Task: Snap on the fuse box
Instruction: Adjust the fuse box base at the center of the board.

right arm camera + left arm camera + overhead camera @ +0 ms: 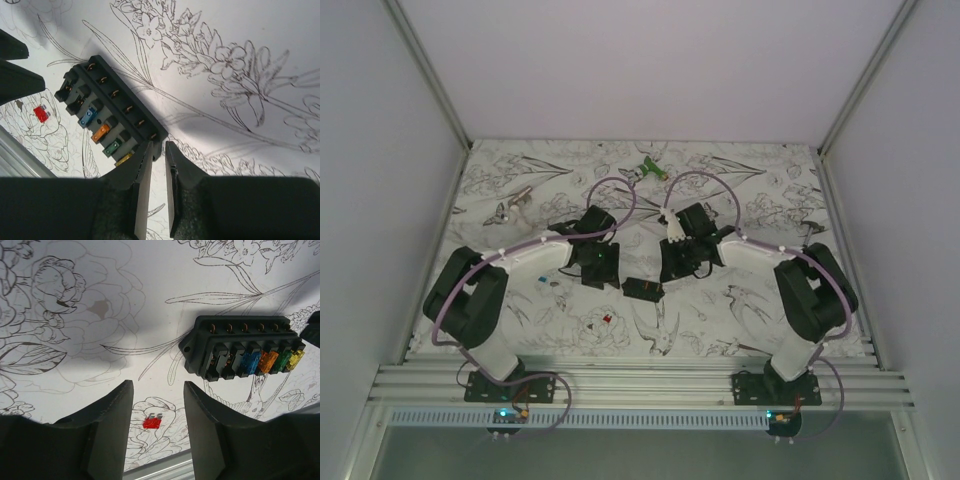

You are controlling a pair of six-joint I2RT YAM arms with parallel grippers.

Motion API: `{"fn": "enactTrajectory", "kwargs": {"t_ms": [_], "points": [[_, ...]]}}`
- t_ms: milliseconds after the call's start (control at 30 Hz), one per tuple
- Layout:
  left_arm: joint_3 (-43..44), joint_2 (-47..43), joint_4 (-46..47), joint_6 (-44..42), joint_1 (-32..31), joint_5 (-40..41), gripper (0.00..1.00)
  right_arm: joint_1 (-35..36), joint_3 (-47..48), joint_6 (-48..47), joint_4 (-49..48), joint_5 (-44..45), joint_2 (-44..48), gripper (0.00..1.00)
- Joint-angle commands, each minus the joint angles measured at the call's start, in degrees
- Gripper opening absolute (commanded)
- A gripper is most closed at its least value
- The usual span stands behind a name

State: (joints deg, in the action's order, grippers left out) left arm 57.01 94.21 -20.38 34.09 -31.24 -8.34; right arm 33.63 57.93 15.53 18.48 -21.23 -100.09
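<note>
Fuse box [243, 352] untouched, left pincer [158, 412] — open

fuse box [235, 347]: matt black plastic | fuses [269, 361]: translucent coloured plastic | fingers [107, 430]: matt black, faintly grainy | table [150, 290]: smooth matt printed sheet | rail [640, 385]: ribbed bare metal

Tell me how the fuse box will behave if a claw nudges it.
The fuse box looks like rigid moulded plastic, so probably stiff. It lies flat and low, so it likely slides rather than tips. Its seated fuses may stay put.
</note>
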Motion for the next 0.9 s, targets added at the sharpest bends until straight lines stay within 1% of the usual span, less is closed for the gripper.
{"fn": "enactTrajectory", "kwargs": {"t_ms": [0, 67, 233, 400, 533, 600, 700, 867], "points": [[1.79, 1.87, -0.59, 0.06, -0.48, -2.44, 0.47, 0.25, -1.74, 1.96, -1.47, 5.32, 4.94, 0.25], [2.22, 2.64, -0.55, 0.17, -0.48, -2.85, 0.46, 0.34, -2.47, 2.55, -1.05, 6.39, 6.59, 0.27], [2.96, 4.05, -0.45, 0.27, -0.79, -3.23, 0.45, 1.18, -6.8, 3.89, 0.47, 5.91, 11.28, 0.27], [3.99, 5.67, -0.13, 0.43, -1.63, -4.16, 0.44, 5.1, -10.03, 5.79, 0.28, 4.39, 13.22, 0.27], [4.63, 6.49, 0.59, 1.08, -2.9, -5.05, 0.44, 6.1, -12.11, 9.01, -3.78, 4.61, 12.73, 0.26], [4.89, 6.9, 1.14, 1.56, -3.52, -5.57, 0.44, 6.1, -12.19, 9.89, -4.81, 7.94, 12.14, 0.26], [5.18, 7.41, 1.64, 1.75, -4.2, -5.87, 0.44, 5.87, -11.23, 9.24, -4.95, 11.36, 10.79, 0.24], [5.31, 7.44, 1.79, 1.73, -4.37, -5.43, 0.44, 5.51, -9.24, 8.44, -5.47, 13.26, 7.64, 0.22]]}}
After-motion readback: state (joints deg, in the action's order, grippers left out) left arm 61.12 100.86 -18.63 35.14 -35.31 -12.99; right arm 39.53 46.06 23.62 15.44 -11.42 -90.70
